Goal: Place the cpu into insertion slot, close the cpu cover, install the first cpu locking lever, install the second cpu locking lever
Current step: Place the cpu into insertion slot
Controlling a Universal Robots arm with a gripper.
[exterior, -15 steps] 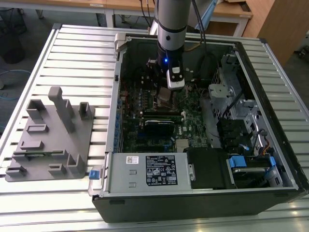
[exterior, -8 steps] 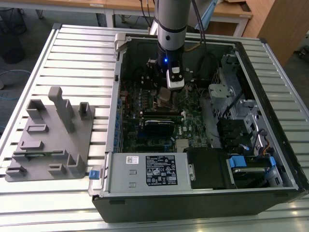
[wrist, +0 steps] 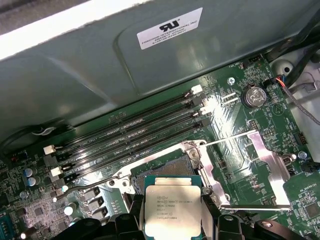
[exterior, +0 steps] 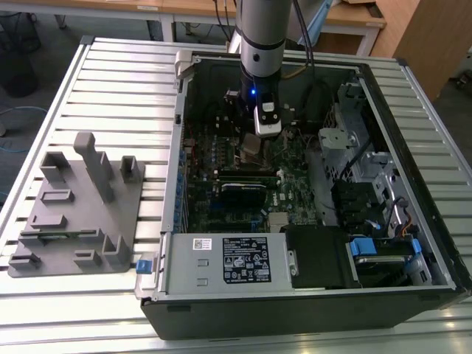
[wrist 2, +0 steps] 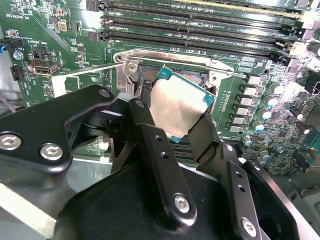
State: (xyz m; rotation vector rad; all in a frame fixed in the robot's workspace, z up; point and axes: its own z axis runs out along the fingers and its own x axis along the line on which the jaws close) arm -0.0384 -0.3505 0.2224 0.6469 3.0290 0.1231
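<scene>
A slatted metal surface carries an open computer case, which lies on its side toward the exterior view's right. A grey plastic fixture with upright blocks sits near the surface's edge on the exterior view's left. The robot arm reaches straight down into the case, over the green motherboard.

The claw is closed on the cpu. Its two black fingers press opposite edges of the chip, whose dull silver top faces the camera in both wrist views. The cpu is tilted, not flat, and hangs over the edge of the insertion slot farthest from the long black memory slots. The slot's dark centre shows bare between the chip and those slots. Whether the chip's lower edge touches the socket cannot be told.

The cpu cover is swung open and lies just beside the insertion slot, its window showing the board beneath. A round coin battery sits on the board near the cover. In the exterior view a black ribbed card stands on the motherboard near the claw.
</scene>
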